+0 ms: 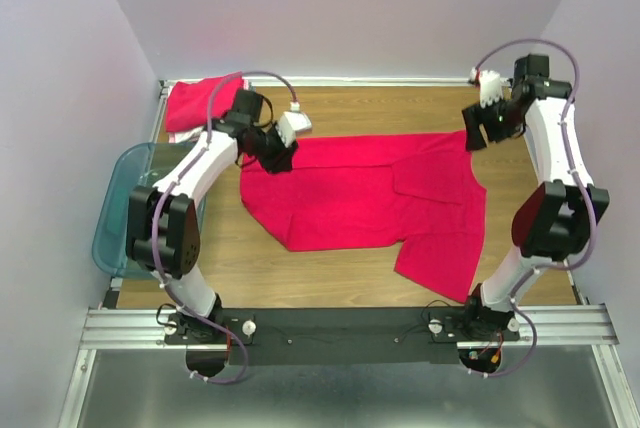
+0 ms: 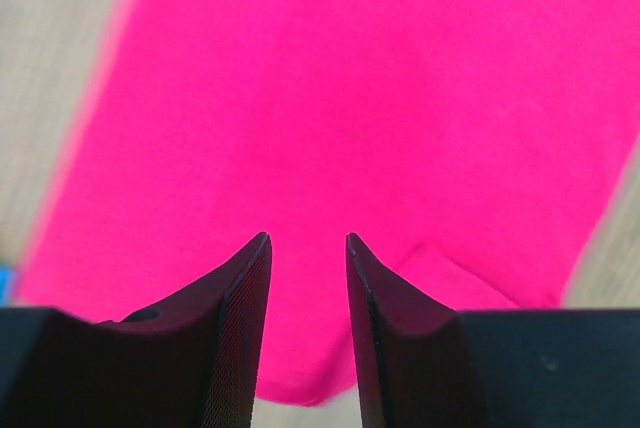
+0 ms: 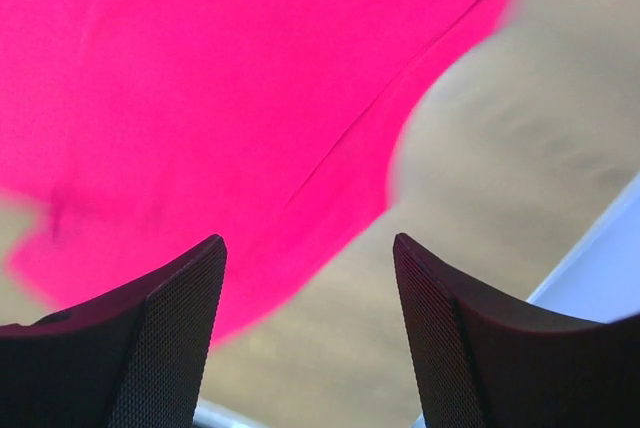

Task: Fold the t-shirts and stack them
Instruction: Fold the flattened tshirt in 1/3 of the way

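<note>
At the near side, the wooden table top (image 1: 330,268) carries the bright red-pink cloth t-shirt (image 1: 360,193), spread flat across the centre. One sleeve (image 1: 440,258) reaches toward the near right. The translucent teal plastic bin (image 1: 108,233) stands at the table's left edge, apart from the shirt.

Further back, the left gripper (image 2: 308,240) hovers over the shirt's far left edge. Its jaws stand apart by a narrow gap, with nothing between them and cloth directly below. The right gripper (image 3: 308,243) hangs above the far right corner. Its jaws are spread wide and empty, with the cloth edge and bare wood beneath.

In the far left corner lies the folded red-pink shirt (image 1: 200,103), with a pale layer showing under it.

Probable faults:
- The right gripper sits close to the shirt's edge, so a descent slightly off could close on wood or air.
- The narrow left gap may push cloth aside instead of admitting it.
- Unequal grips would skew the fold.
- The loose sleeve could trail and bunch.
</note>
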